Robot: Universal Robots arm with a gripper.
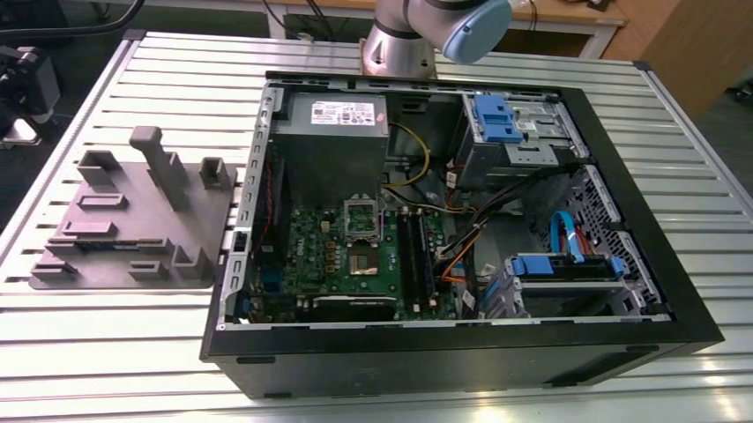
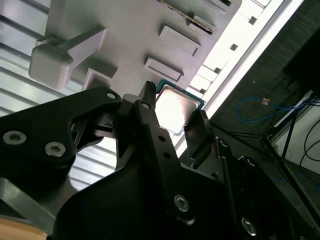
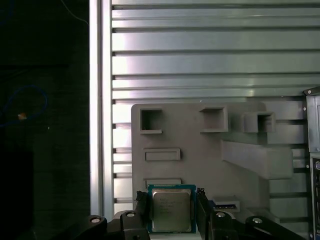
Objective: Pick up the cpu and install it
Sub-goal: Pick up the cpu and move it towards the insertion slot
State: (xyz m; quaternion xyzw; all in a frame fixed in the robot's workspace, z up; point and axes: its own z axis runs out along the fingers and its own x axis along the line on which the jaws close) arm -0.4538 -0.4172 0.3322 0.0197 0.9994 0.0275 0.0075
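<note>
Silver-grey, the cpu [image 3: 171, 212] is pinched by its edges in my hand [image 3: 171, 195], held in the air above the grey plate [image 3: 195, 150] on the ribbed worktop [image 3: 200, 60]. The pick-up looks done. The install is left: in the exterior view the socket [image 1: 358, 256] inside the open case [image 1: 471, 348] looks unfilled, well apart from the plate.

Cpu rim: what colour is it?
The cpu has a teal-green rim; best in the first wrist view.
</note>
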